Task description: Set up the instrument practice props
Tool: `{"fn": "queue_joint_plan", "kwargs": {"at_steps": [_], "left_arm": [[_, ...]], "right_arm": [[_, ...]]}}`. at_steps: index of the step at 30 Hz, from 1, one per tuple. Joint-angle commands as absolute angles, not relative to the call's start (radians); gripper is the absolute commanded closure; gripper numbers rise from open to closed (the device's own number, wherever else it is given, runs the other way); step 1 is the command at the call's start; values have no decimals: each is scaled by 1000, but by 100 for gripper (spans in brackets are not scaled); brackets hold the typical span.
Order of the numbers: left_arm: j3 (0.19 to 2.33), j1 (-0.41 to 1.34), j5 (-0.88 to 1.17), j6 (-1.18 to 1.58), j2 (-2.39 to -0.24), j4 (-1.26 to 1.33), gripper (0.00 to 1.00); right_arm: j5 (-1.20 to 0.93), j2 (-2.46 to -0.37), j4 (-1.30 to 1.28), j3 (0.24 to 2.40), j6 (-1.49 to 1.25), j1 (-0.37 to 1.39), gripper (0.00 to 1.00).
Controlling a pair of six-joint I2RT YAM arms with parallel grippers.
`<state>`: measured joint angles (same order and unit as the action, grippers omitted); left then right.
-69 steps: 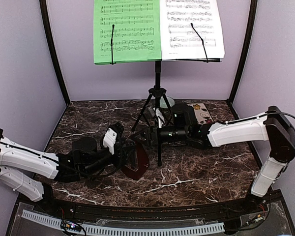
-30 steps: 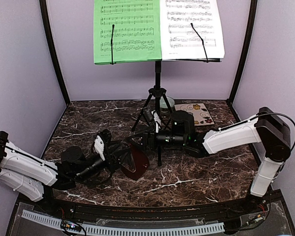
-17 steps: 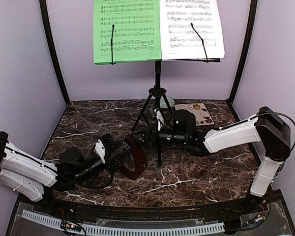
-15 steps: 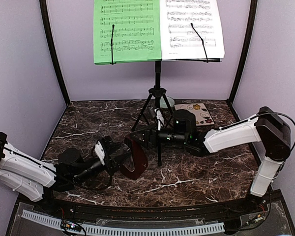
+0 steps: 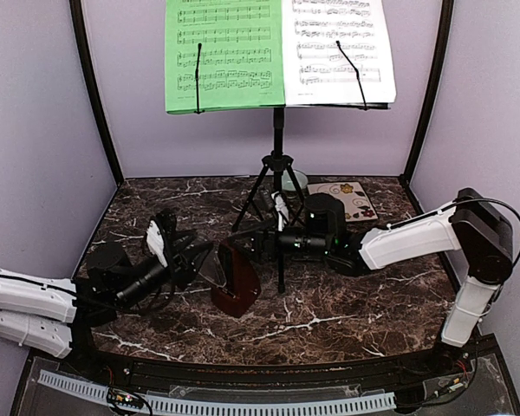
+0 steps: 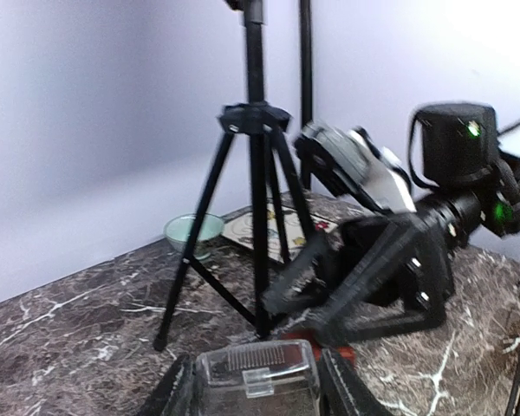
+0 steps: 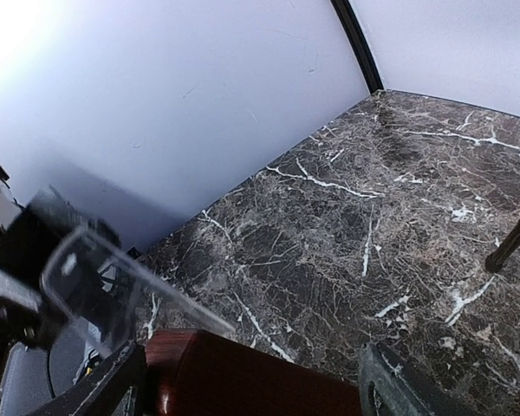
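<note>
The black tripod music stand stands at the back centre. It holds a green sheet and a white sheet of printed music. The dark red-brown metronome stands upright on the marble just left of the stand's front leg. My right gripper is open at its upper part. In the right wrist view the metronome fills the gap between the fingers. My left gripper holds a clear plastic piece and sits apart to the metronome's left. In the left wrist view a clear ridged plastic piece shows between its dark fingers.
A small pale green bowl and a cream patterned tile lie behind the tripod. Both also show in the left wrist view, the bowl and the tile. The tripod legs spread next to the metronome. Purple walls close in three sides.
My left gripper kept hold of the clear plastic piece and drew back to the left. The metronome went from leaning to upright, with my right gripper open at its top.
</note>
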<state>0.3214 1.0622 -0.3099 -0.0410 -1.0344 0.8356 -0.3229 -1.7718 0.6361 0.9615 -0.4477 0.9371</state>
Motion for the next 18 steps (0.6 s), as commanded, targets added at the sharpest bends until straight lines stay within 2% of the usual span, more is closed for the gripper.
{"fn": "queue_joint_plan", "kwargs": {"at_steps": [1,4,8,13,14,18], "left_arm": [[432,954,-335,111,-898,474,79],[495,855,-332,176,-863,271,79],[593,662,-277,298,-935,-3,81],[677,475,-153,331,-1073,-107,83],[697,457,-144,327,-1106,-122,83],[782,417,-139,284,-1247,-190,83]], "right_arm": [[-243,-1828,308,900,-377,908,16],[-256,-1806,306,917,-376,912,15],[-281,-1787,280,976,-365,927,14],[-286,-1761,229,1075,-347,948,7],[-288,-1755,218,1094,-347,949,1],[-296,-1714,209,1141,-347,950,0]]}}
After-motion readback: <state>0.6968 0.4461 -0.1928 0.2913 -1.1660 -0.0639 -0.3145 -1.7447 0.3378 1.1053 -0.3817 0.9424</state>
